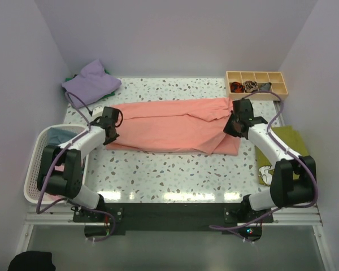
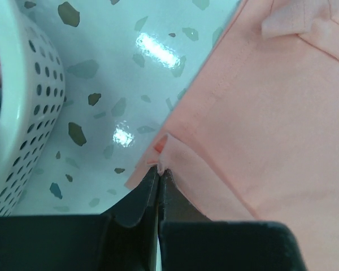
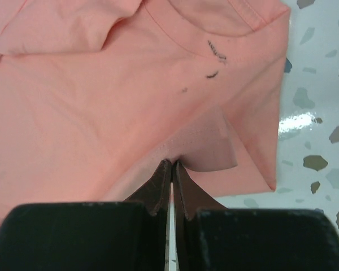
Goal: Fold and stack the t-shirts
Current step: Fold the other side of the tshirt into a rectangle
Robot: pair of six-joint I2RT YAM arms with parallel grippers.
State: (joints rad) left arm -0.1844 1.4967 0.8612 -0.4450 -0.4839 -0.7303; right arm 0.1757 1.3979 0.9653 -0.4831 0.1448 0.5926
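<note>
The salmon-pink t-shirt (image 1: 175, 125) lies across the middle of the table, folded lengthwise into a long band. My left gripper (image 1: 110, 132) is shut on its left edge; the left wrist view shows the jaws pinching a corner of the hem (image 2: 159, 169). My right gripper (image 1: 233, 125) is shut on the shirt's right end near the collar; the right wrist view shows the jaws closed on a fold of cloth (image 3: 172, 164). A lavender shirt (image 1: 91, 82) lies bunched at the back left. A green shirt (image 1: 282, 147) lies at the right edge, under the right arm.
A white perforated basket (image 1: 38, 148) with light blue and pink cloth inside stands at the left, also in the left wrist view (image 2: 22, 107). A wooden compartment tray (image 1: 256, 84) with small items sits at the back right. Purple walls close in three sides.
</note>
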